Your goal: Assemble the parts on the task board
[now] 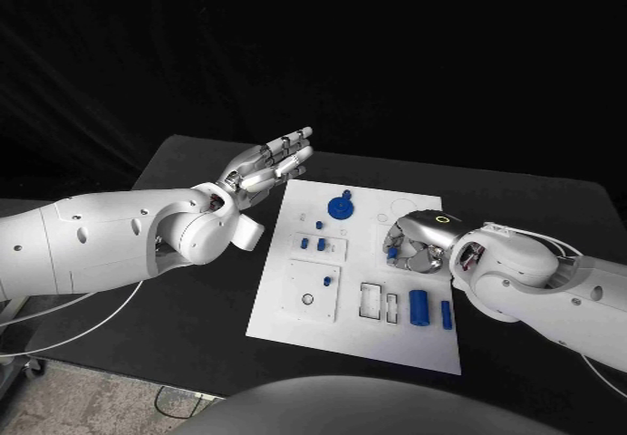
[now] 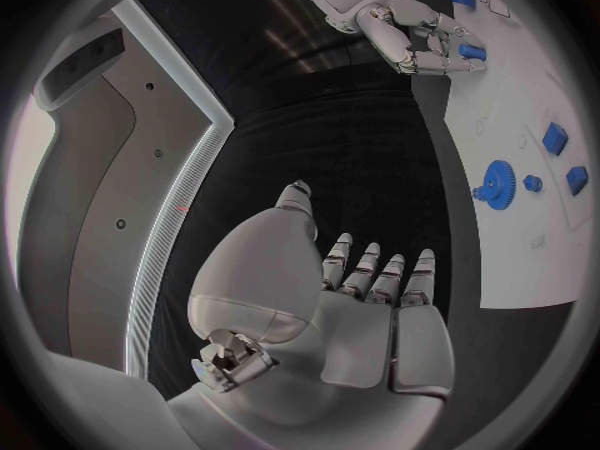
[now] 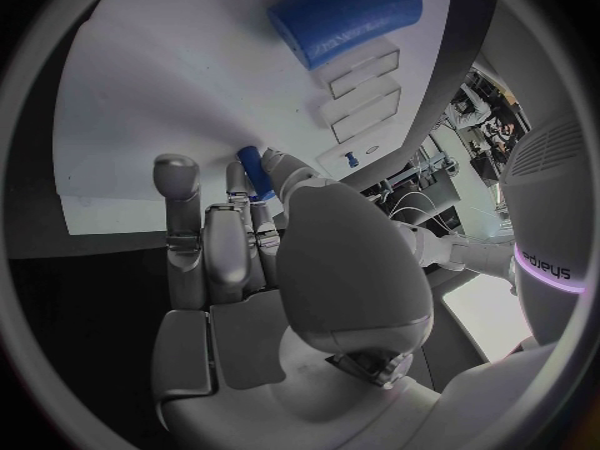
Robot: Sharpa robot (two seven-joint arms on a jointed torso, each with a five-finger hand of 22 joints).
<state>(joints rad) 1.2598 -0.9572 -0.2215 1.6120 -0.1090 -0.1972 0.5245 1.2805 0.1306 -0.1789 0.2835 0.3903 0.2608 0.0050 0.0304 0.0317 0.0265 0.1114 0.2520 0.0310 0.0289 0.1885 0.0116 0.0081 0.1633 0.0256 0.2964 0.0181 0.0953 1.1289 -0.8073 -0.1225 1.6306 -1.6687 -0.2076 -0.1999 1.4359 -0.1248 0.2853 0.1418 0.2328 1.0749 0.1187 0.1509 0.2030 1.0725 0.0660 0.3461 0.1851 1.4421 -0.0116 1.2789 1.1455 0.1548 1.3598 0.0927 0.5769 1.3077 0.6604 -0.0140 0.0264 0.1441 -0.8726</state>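
Note:
The white task board (image 1: pixel 392 349) lies in the middle of the black table. My right hand (image 1: pixel 416 243) is curled low over the board's centre and pinches a small blue peg (image 3: pixel 254 170) between thumb and finger. On the board lie a blue gear (image 1: pixel 340 208), four small blue pieces (image 1: pixel 313 244), a blue cylinder (image 1: pixel 419 308) and a shorter blue piece (image 1: pixel 446 314). My left hand (image 1: pixel 268 168) hovers open, fingers stretched out, over the table beside the board's far left corner. The left wrist view shows the gear (image 2: pixel 499 184) and the right hand (image 2: pixel 419 35).
Two rectangular slots (image 1: pixel 381 304) sit beside the blue cylinder (image 3: pixel 344 15). A raised square plate (image 1: pixel 313 288) with a small ring lies at the board's near left. Bare black table (image 1: pixel 196 308) surrounds the board; a cable hangs at the table's left.

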